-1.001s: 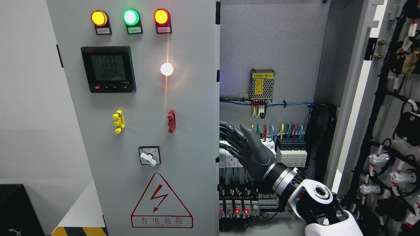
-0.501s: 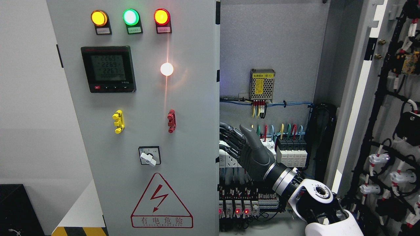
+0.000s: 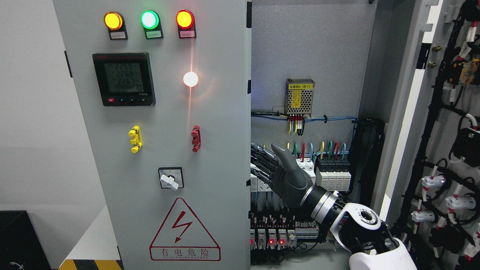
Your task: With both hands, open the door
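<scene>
The grey left door (image 3: 165,112) of the electrical cabinet carries three indicator lamps, a meter and a red warning triangle. Its right edge runs down near the picture's middle. My right hand (image 3: 270,165) comes in from the lower right and reaches into the cabinet beside that edge. Its fingers (image 3: 261,154) stretch left and their tips are hidden behind the door's edge. The thumb points up, clear of the door. The right door (image 3: 442,131) stands swung open at the far right, its wired inner side showing. My left arm is out of view.
Inside the cabinet (image 3: 307,56) are a meshed power supply (image 3: 299,96), a row of breakers (image 3: 332,174) with coloured wires, and relays with red lights (image 3: 275,240) just below my hand. A black box (image 3: 18,240) sits at the lower left.
My right hand has shifted slightly left and down, closer to the left door's edge. The doors have not visibly moved.
</scene>
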Controlling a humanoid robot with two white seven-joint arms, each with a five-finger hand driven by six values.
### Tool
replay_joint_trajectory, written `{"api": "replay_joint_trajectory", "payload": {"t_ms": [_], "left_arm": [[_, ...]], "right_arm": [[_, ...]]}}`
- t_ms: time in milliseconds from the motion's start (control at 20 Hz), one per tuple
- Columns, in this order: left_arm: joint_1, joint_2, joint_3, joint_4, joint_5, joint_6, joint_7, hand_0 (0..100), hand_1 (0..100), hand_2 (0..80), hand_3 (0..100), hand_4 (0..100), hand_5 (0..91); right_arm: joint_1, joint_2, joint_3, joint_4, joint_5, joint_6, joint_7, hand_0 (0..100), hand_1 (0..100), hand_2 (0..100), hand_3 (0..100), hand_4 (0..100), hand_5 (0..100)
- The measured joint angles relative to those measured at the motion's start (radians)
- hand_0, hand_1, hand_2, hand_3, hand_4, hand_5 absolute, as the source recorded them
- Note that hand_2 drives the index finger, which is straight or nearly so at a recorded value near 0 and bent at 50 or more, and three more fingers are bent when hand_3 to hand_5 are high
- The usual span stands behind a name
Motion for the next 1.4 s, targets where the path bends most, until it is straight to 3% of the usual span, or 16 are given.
{"api": "replay_joint_trajectory", "payload": {"t_ms": [1401], "left_arm": [[0.0,0.0,0.0,0.0,0.0,0.0,0.0,0,0,0.0,0,0,0.0]], "right_arm": [[-0.022,0.0,-0.004,0.004,-0.002,0.004,0.047,19,0,0,0,0,0]]}}
